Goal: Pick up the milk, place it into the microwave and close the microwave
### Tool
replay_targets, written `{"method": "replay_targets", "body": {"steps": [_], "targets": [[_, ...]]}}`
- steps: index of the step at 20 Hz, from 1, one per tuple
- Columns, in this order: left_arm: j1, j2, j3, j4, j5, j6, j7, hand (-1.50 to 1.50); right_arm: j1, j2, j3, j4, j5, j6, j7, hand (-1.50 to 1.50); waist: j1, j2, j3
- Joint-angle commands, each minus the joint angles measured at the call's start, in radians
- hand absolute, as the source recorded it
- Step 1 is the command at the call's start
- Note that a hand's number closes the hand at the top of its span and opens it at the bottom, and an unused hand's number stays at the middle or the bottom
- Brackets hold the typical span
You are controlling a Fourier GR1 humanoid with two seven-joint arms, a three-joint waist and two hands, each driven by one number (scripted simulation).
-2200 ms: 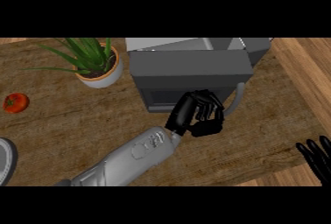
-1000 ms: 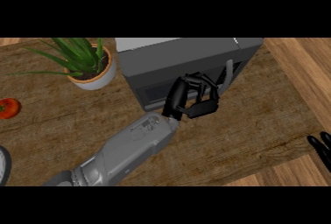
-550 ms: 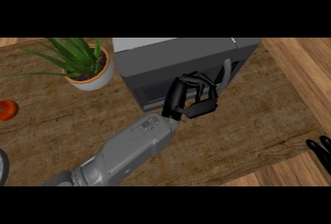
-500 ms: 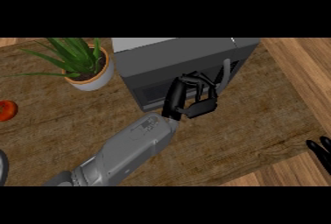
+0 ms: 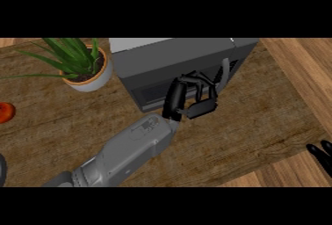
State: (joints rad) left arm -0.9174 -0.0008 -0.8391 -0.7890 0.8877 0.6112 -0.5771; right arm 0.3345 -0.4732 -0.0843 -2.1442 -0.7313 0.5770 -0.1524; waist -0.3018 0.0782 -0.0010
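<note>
The grey microwave (image 5: 175, 59) stands at the back of the wooden counter, its dark door (image 5: 152, 92) flat against the body with a vertical handle (image 5: 224, 70) at its right. My left hand (image 5: 194, 100) rests against the door just left of the handle, fingers bent and relaxed, holding nothing. No milk shows anywhere in the head view. Only the fingertips of my right hand (image 5: 321, 154) show at the lower right edge, straight and resting.
A potted green plant (image 5: 84, 68) stands left of the microwave. A red fruit (image 5: 5, 112) lies at the left edge, and a plate's rim (image 5: 2, 169) shows below it. The counter's edge runs diagonally at the right.
The microwave door has swung from ajar to flat against the body, with my left hand following it up. Over the last second the hand has barely moved.
</note>
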Motion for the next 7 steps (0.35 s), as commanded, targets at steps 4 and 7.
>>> {"method": "replay_targets", "body": {"steps": [4, 7], "targets": [[-0.053, 0.001, 0.044, 0.108, 0.035, 0.001, -0.013, 1.50, -0.006, -0.020, -0.005, -0.010, -0.024, 0.007, 0.013, -1.50, -0.012, 0.022, -0.001], [-0.062, 0.001, 0.047, 0.115, 0.047, 0.007, -0.021, 1.50, -0.008, -0.013, -0.002, -0.019, -0.032, 0.001, 0.012, -1.50, -0.015, 0.022, 0.000]]}}
